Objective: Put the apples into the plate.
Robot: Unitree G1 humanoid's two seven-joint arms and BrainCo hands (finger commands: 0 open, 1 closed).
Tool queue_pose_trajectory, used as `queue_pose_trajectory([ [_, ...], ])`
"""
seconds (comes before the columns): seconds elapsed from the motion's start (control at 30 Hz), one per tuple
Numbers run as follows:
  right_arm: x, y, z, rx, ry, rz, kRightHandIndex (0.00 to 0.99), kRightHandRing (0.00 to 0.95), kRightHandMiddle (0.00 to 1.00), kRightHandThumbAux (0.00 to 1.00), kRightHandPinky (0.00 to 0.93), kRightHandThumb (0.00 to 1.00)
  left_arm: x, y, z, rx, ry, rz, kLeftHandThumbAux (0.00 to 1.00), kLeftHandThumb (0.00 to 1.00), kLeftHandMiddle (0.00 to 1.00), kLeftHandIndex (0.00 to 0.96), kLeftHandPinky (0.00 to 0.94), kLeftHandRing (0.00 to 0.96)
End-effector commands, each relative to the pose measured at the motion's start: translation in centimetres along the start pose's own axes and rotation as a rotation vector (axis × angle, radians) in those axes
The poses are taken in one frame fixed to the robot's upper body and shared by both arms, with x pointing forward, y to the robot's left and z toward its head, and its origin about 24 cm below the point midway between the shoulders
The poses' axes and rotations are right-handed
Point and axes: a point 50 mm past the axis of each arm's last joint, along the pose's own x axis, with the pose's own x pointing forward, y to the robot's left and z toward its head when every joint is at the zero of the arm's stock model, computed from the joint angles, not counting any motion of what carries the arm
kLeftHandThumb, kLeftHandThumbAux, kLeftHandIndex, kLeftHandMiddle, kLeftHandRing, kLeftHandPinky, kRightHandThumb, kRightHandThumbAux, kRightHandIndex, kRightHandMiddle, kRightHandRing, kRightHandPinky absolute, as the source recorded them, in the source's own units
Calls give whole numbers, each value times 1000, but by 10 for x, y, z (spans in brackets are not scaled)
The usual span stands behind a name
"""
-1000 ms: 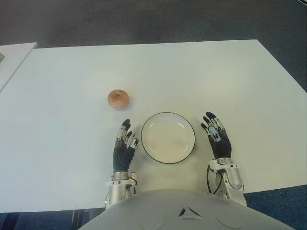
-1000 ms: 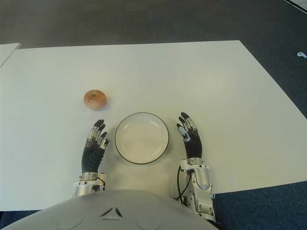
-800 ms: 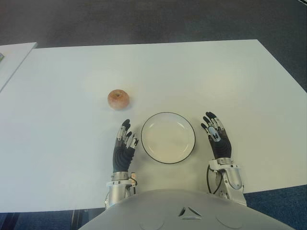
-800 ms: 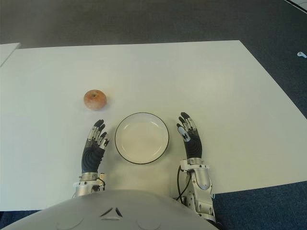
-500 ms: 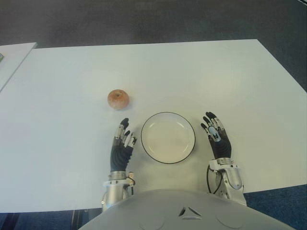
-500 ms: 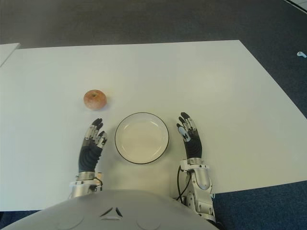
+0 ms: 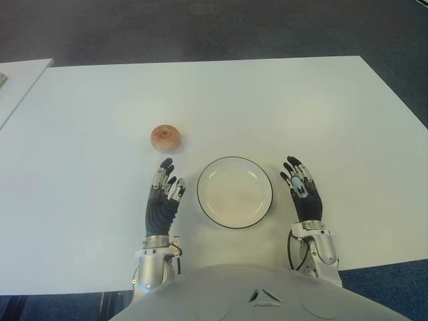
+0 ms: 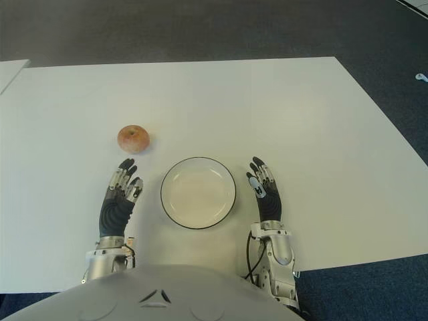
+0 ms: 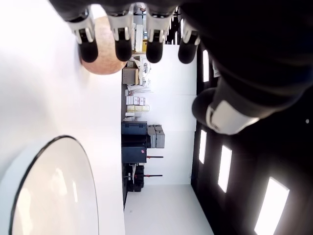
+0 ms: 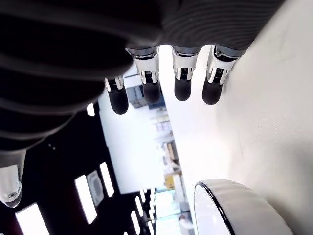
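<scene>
One apple (image 7: pixel 165 137) on table (image 7: pixel 93 174), outside plate (image 7: pixel 235 192); plate bare. Left hand (image 7: pixel 162 197) & right hand (image 7: pixel 302 194) released, w/ nothing held.

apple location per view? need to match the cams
Left eye view: apple on the table, just beyond the left hand.
Right eye view: apple, same spot, up-left of the plate.
Left wrist view: apple behind the fingertips.
Right wrist view: not in it.
Shared landmark: the black-rimmed plate.
</scene>
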Motion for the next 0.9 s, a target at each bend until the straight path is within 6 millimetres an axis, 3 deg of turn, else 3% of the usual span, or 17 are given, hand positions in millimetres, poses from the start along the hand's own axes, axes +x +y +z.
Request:
queue_pose_trajectory([
  [0.03,-1,1,-7,3,26,-22,147,16,85,477,0,179,6,13,6,71,-32,2,627,188,43,85,0,9],
  [0.13,0,1,-8,2,24,-28,148,7,78,479,0,183,12,16,19,185,-106,14,631,186,30,75,0,3],
  [0.27,0,1,-9,2,19,-29,145,1,70,487,0,188,24,24,48,585,-285,14,601,168,29,70,13,5],
  [0.47,2,0,-12,5,24,-24,137,1,66,493,4,189,30,32,55,920,-360,-33,543,203,35,65,43,25],
  [0.57,3,0,-13,8,26,-20,138,11,76,489,8,191,37,38,64,1095,-404,-36,476,274,33,77,54,22],
  [0.9,5,-1,-17,-2,16,-14,132,14,84,498,0,186,86,50,77,1468,-428,-124,355,315,27,100,71,14],
])
